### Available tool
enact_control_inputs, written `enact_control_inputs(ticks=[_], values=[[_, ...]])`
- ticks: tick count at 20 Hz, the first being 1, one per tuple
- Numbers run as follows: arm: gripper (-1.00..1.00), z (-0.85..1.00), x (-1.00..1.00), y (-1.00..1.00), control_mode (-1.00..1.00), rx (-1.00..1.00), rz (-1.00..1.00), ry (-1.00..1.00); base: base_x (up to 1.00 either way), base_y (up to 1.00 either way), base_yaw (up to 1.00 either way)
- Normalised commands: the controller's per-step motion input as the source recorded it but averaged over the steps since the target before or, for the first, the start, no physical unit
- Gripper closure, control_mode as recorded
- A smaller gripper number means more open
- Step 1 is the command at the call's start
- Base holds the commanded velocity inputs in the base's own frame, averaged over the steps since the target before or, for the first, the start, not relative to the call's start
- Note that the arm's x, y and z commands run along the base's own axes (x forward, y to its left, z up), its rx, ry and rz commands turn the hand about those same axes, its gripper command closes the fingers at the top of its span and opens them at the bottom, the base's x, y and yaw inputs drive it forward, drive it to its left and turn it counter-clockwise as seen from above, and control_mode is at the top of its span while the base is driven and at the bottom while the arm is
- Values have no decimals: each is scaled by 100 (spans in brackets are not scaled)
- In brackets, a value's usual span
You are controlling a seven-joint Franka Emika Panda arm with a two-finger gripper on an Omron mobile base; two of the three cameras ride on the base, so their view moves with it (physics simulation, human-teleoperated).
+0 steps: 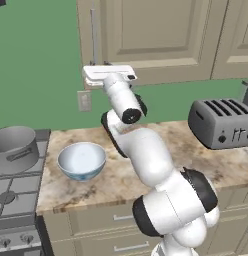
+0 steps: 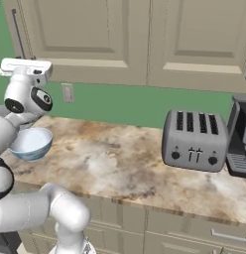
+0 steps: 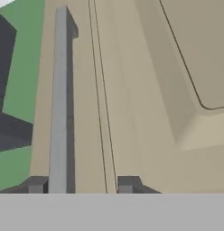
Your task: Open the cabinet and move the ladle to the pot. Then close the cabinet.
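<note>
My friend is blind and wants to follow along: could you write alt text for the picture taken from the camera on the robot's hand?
Close-up of a tan cabinet door with a long silver bar handle running up the frame. The gripper is open, its two dark fingertips rising at the bottom, the handle standing just inside the left one. Green wall shows at the left.

White arm (image 1: 151,165) of rounded, glossy tube segments, black bands at joints, bulbous white base link. Black round cap on wrist side. Flat white rectangular hand block; gripper (image 3: 80,185) with two small dark grey squarish fingertips.
</note>
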Motion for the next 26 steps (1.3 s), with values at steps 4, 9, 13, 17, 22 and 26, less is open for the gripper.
enact_control_inputs(ticks=[4, 9, 13, 17, 22, 26], values=[[100, 53, 0, -34, -100, -2, -63, 61, 0, 0, 0], [100, 76, -11, -54, -100, 0, -58, 58, 0, 0, 0], [100, 87, -46, -57, -100, 1, -47, 51, 0, 0, 0], [100, 83, -73, -51, -100, 0, -37, 50, 0, 0, 0], [100, 67, -79, -48, -100, 0, -38, 45, 0, 0, 0], [100, 29, -92, -46, -100, -5, -37, 34, 0, 0, 0]])
